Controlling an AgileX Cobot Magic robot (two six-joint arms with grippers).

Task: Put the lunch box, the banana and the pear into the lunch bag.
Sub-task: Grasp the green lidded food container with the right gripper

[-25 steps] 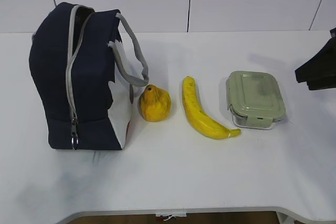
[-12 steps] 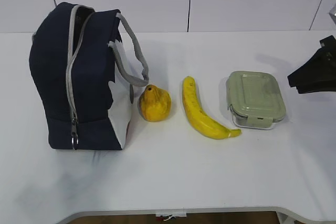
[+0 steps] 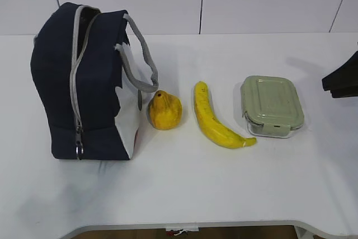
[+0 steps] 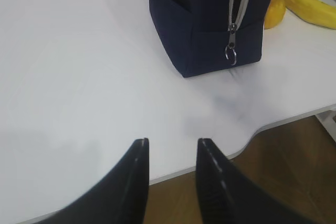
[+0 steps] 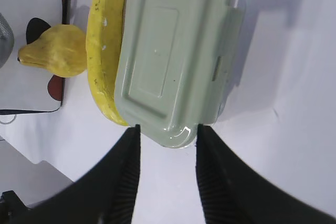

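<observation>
Right of the boxy navy fabric lunch bag lie pear, banana and sage-lidded lunch box; only wrist views show both arms' fingers, narrowly parted, empty.

Each hand has two glossy black, curved, tapering fingers.

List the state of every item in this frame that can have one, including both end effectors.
lunch bag: upright on the table, zipper down, top gaping
lunch box: lid on, flat on the table
banana: unpeeled, lying on the table
pear: whole, beside the bag
left end effector: open, empty, over the table edge
right end effector: open, empty, right of the lunch box
</observation>
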